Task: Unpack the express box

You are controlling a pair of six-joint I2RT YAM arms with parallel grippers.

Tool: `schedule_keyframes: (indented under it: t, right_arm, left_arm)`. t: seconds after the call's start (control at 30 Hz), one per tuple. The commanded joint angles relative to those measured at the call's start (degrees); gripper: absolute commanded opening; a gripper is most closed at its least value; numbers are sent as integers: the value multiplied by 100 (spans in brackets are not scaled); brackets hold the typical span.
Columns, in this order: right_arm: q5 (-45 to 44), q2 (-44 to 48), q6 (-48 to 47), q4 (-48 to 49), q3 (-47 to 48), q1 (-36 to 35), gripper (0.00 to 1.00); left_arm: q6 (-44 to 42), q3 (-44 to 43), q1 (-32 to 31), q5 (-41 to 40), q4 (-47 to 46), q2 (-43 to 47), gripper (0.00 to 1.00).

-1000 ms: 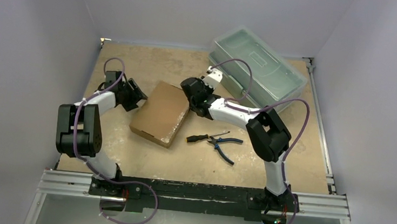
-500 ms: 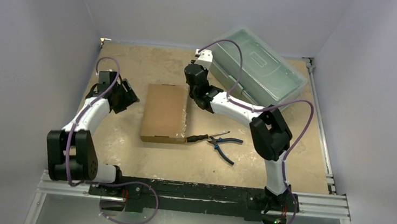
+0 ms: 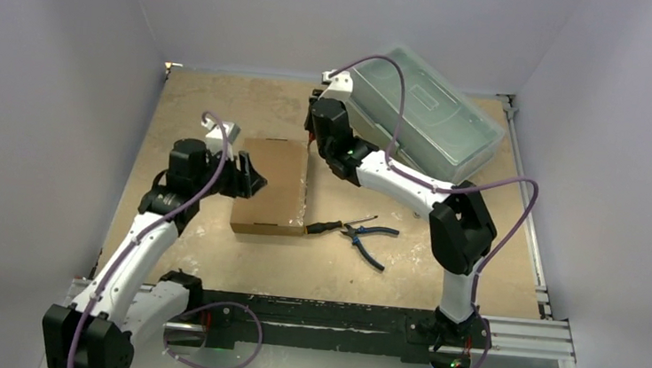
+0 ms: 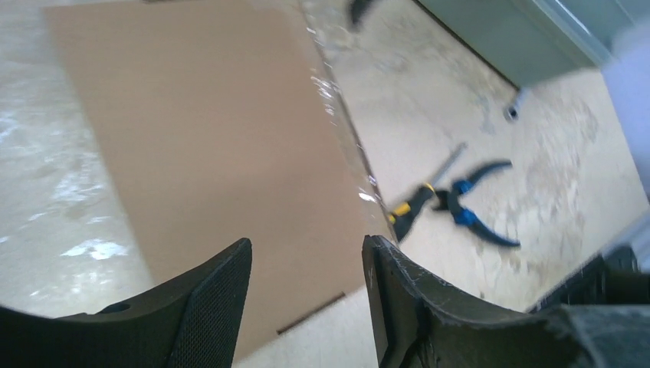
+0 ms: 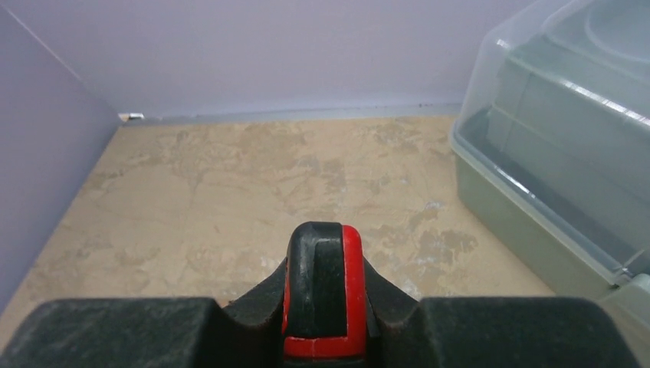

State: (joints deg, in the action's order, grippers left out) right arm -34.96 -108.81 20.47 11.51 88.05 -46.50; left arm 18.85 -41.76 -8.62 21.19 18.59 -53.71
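The box (image 3: 273, 184) lies flat, its left edge under the left gripper (image 4: 306, 257), whose jaws are apart and empty. The right gripper (image 5: 323, 234), jaws closed on a black-and-red tool, is near the box's far right corner.

left arm (image 3: 131, 252), right arm (image 3: 391, 177): white links, black joints | cables (image 3: 378, 58): purple, looping | left gripper fingers (image 4: 217, 303): black, textured | right gripper fingers (image 5: 314, 277): black, holding a black-and-red tool

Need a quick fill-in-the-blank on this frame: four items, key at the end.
1. The express box lies flat with its lid ____.
2. The left claw hovers over the box, jaws ____.
3. The right claw has its jaws ____ on a tool.
4. The blue-handled pliers lie to the box's ____.
Missing words: closed; open; shut; right.
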Motion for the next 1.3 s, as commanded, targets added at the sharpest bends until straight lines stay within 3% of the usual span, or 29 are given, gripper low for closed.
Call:
schedule_keyframes:
  t: [0.0, 0.1, 0.2, 0.33, 0.4, 0.53, 0.67, 0.77, 0.87, 1.03, 1.27]
  right_arm:
    - [237, -8, 26, 35, 117, -26, 0]
    - [290, 105, 117, 54, 4, -13, 0]
    - [417, 145, 115, 51, -19, -8, 0]
    - [519, 203, 203, 46, -73, 0, 0]
    - [525, 263, 227, 60, -150, 1, 0]
    - [540, 414, 292, 155, -309, 39, 0]
    - [601, 413, 393, 226, -350, 79, 0]
    - [538, 311, 538, 47, -199, 88, 0]
    - [428, 283, 732, -125, -146, 89, 0]
    - [459, 388, 801, -82, -258, 95, 0]
    - [118, 71, 768, -420, 142, 93, 0]
  left_arm:
    - [-588, 351, -811, 355, -252, 697, 55]
    - [-1152, 479, -1912, -556, -177, 1080, 58]
    - [-2168, 647, -2601, -563, -420, 1281, 63]
    - [-3275, 626, -3202, -1040, -74, 805, 65]
    - [-3831, 772, -3936, -1506, -31, 724, 66]
    - [-4021, 963, -4720, -2088, -49, 330, 64]
    - [-4159, 1120, -4766, -3097, -409, 221, 60]
    - [-4088, 1373, -4759, -3394, -878, 191, 60]
    - [-4071, 1393, -4720, -3592, -1135, -43, 53]
    - [-4102, 1493, -4570, -3470, -1706, -368, 56]
    - [-3652, 1496, -3348, -2596, -2330, -609, 55]
